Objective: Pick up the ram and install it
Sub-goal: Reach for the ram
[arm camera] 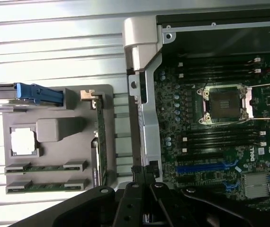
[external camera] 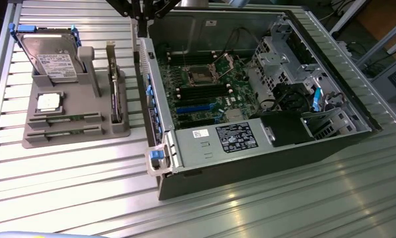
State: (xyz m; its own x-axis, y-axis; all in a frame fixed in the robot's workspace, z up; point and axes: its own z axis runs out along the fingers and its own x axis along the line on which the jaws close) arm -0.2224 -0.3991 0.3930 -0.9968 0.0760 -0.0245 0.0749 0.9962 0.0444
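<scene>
At the gray holder's [external camera: 75, 142] front slots: ram [external camera: 65, 120], two sticks flat, long axes along the exterior view's left-right. Fingers [arm camera: 139, 179] closed, empty, over the computer case [external camera: 204, 144] wall; ram well apart, toward that view's left.

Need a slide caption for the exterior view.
Shut gripper at the edge of the open grey computer case; two thin green RAM sticks lie in the grey parts holder beside it.

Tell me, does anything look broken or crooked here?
Nothing looks broken or spilled. The one odd spot: the processor socket sits empty with its cover flipped open. Both ram sticks lie straight in the gray holder.
</scene>
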